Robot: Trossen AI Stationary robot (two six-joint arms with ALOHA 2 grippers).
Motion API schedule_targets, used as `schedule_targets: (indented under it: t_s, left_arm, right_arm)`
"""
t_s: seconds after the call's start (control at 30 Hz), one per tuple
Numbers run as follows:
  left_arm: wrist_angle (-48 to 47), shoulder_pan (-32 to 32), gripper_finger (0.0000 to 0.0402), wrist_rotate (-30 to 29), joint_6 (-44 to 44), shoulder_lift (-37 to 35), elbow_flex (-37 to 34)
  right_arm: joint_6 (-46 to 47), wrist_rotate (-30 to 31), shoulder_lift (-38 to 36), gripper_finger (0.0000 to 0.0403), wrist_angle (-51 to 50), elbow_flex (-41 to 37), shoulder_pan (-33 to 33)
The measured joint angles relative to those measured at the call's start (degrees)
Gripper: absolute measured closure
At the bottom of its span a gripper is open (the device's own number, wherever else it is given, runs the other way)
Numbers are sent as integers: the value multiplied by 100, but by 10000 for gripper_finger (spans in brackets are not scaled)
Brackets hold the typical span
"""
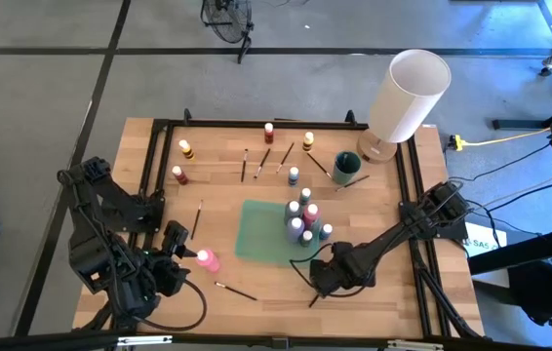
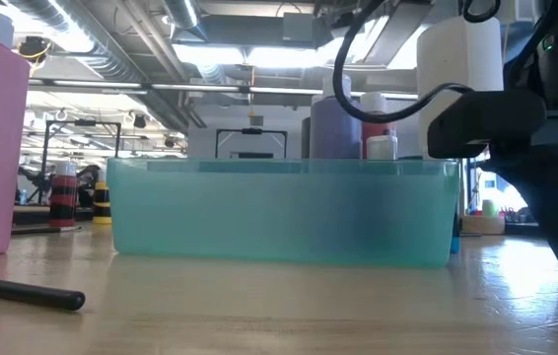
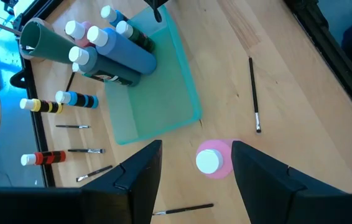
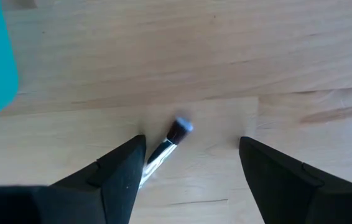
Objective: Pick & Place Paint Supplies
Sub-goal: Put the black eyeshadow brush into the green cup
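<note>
Legible text, labels, brands, numbers, signs: none found in any view. The small paint bottles carry plain colour bands only, with no readable lettering. A white sheet [image 1: 478, 243] beside the table's edge at 3 o'clock in the high view bears dark marks too small to make out.

Overhead camera looking straight down on the whole table [image 1: 256, 292], table-height camera level and close against the teal tray [image 2: 279, 212], left wrist camera angled down from above, right wrist camera close to the wood, tray shared by all.
</note>
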Motion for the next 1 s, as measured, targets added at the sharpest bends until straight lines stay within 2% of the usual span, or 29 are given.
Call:
schedule_targets:
  t_s: [0.53, 1.0]
  left_arm:
    - [0, 0, 212, 2, 0, 0, -1]
    - [0, 0, 212, 4, -48, 0, 0]
  right_arm:
    - [6, -177, 24, 136, -13, -15, -2]
    - [38, -169, 26, 186, 37, -20, -2]
